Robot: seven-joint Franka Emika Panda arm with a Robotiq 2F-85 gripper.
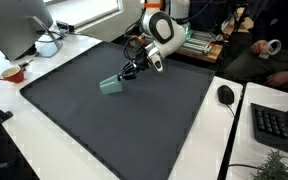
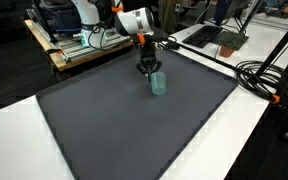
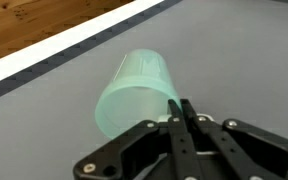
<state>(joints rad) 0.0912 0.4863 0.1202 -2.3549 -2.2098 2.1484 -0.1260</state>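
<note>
Closest to me, my pincer [image 3: 181,112] is coming in low in the wrist view. Its two fingers are pressed almost together, and they seem to be pinching the thin wall at the rim of the cup [image 3: 134,90], one finger inside the mouth and one outside. That would be why the gap between them is looking so narrow: the wall is only a sliver of plastic.

The cup is pale green and see-through. It is tilted on its side, with the dark mat [image 1: 134,130] behind it, its wide mouth turned toward me and its closed base pointing away. Tilted like that, the rim is the only part offering me an edge to nip, so I am holding it at the right of the mouth and not around the body.

In both exterior views my pincer [image 1: 127,72] [image 2: 149,68] is reaching at a shallow angle to the cup [image 1: 110,85] [image 2: 158,82], which is seen against the far half of the mat. I cannot tell whether the cup is lifting slightly.

Farther out, the white counter [image 1: 34,140] is framing the mat. A mouse [image 1: 225,94] and a keyboard [image 1: 279,125] are sitting to the right, well apart from the cup. A small mug [image 1: 12,73] is resting at the far left, beneath a monitor [image 1: 14,25].
</note>
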